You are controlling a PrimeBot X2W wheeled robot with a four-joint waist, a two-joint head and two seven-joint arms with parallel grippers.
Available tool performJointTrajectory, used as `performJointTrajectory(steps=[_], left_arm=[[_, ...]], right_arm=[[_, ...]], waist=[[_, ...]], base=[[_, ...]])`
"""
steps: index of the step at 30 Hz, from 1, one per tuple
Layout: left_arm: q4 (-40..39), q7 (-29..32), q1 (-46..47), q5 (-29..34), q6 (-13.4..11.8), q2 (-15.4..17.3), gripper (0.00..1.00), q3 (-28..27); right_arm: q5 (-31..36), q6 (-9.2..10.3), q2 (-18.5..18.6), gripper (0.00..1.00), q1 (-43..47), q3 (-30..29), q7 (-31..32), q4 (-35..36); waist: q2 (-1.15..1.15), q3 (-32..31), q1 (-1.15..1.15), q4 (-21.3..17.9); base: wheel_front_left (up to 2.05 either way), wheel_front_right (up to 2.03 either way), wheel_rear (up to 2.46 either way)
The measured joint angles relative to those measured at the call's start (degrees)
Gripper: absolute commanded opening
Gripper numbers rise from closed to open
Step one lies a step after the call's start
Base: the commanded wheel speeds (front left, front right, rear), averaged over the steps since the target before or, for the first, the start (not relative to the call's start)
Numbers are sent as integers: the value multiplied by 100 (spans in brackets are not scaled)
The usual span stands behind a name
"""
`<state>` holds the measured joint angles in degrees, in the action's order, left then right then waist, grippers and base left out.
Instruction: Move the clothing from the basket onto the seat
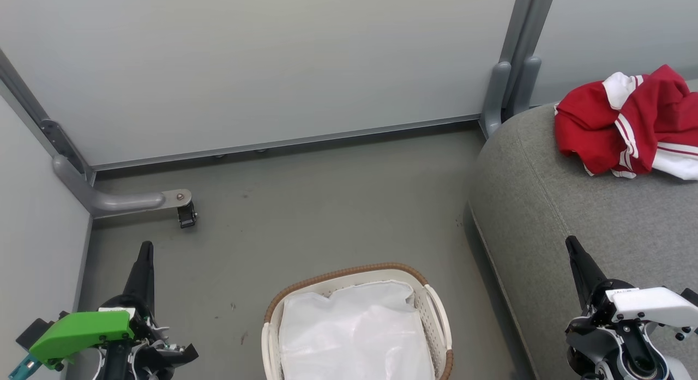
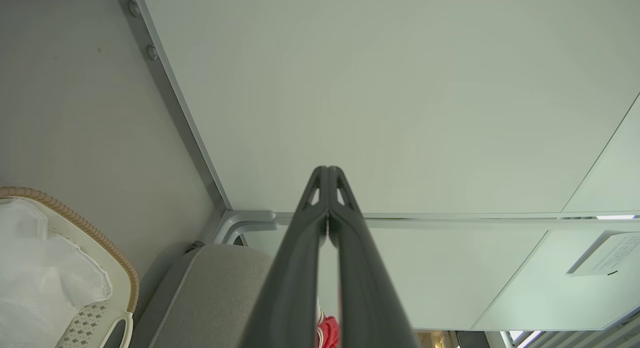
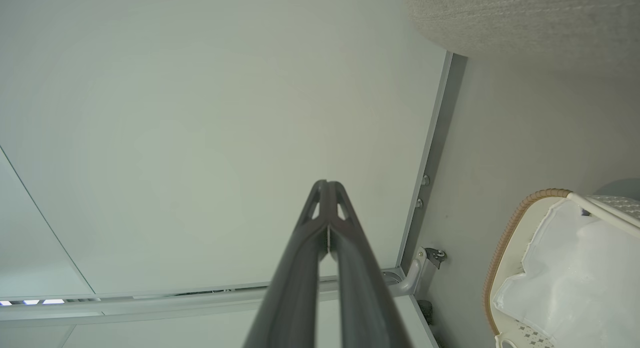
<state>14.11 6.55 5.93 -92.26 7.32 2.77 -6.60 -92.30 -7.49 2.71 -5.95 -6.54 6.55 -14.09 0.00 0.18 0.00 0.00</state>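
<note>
Grey floor (image 1: 327, 205). Clothing (image 1: 589, 118) lies on seat (image 1: 545, 216) beyond my right gripper (image 1: 570, 242), none in basket (image 1: 349, 272). It and left gripper (image 1: 146, 248) closed, empty; I'd stay clear.

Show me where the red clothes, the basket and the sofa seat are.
clothing (image 1: 651, 110): head view, on its red fabric.
basket (image 1: 349, 271): head view, on its brown woven rim.
seat (image 1: 572, 216): head view, on bare grey upholstery.

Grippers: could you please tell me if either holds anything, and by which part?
Nothing: left gripper and right gripper are shut and empty; the clothing lies on the seat.
</note>
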Motion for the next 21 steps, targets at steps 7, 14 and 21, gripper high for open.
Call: performJointTrajectory(steps=[7, 14, 21], left_arm=[[0, 0, 0, 0, 0, 0, 0, 0], [0, 0, 0, 0, 0, 0, 0, 0], [-1, 0, 0, 0, 0, 0, 0, 0]], right_arm=[[0, 0, 0, 0, 0, 0, 0, 0], [-1, 0, 0, 0, 0, 0, 0, 0], [-1, 0, 0, 0, 0, 0, 0, 0]], waist=[[0, 0, 0, 0], [0, 0, 0, 0], [0, 0, 0, 0]], base=[[0, 0, 0], [0, 0, 0], [0, 0, 0]])
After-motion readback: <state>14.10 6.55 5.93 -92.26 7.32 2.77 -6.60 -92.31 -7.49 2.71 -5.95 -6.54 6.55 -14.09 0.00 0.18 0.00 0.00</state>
